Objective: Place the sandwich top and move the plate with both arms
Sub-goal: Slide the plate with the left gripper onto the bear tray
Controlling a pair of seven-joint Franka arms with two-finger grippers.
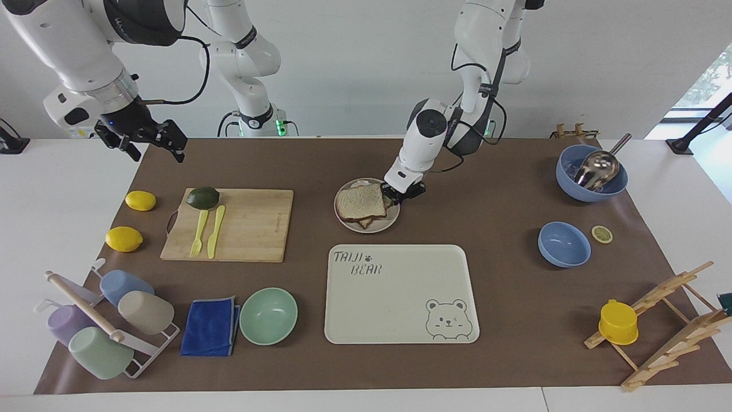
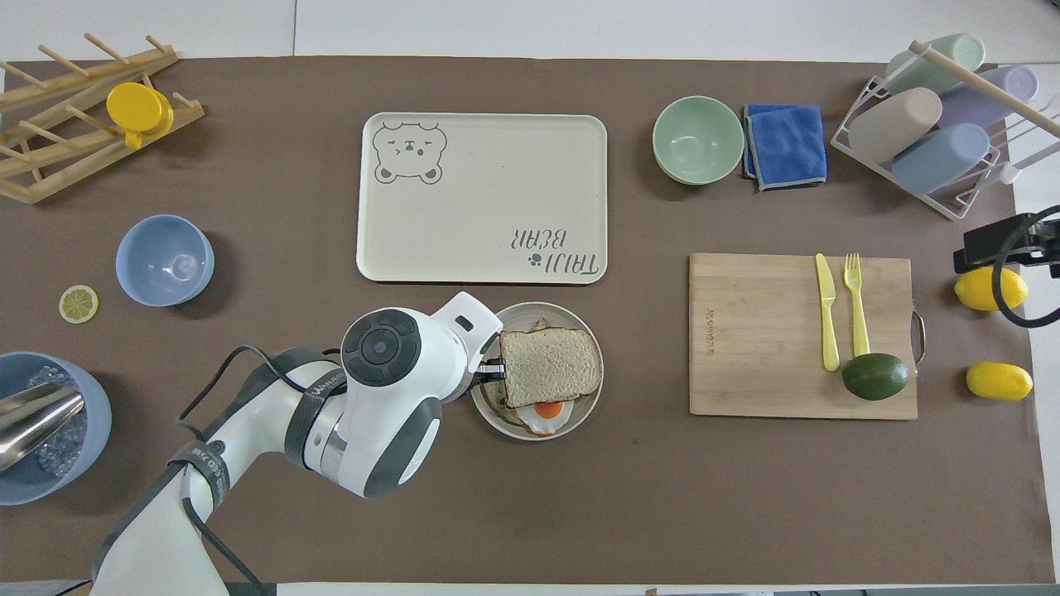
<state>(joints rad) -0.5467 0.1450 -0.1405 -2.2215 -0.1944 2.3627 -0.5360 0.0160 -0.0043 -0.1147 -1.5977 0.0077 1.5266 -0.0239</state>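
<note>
While the sandwich top is lying on the egg slice on the plate at frame centre, the left gripper is pinching the plate's rim. At upper left, the right gripper is waiting, fingers spread, holding nothing.

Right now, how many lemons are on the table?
2 whole lemons, side by side at the right arm's end, beside the cutting board. There is also one lemon slice beside a blue bowl at the left arm's end.
</note>
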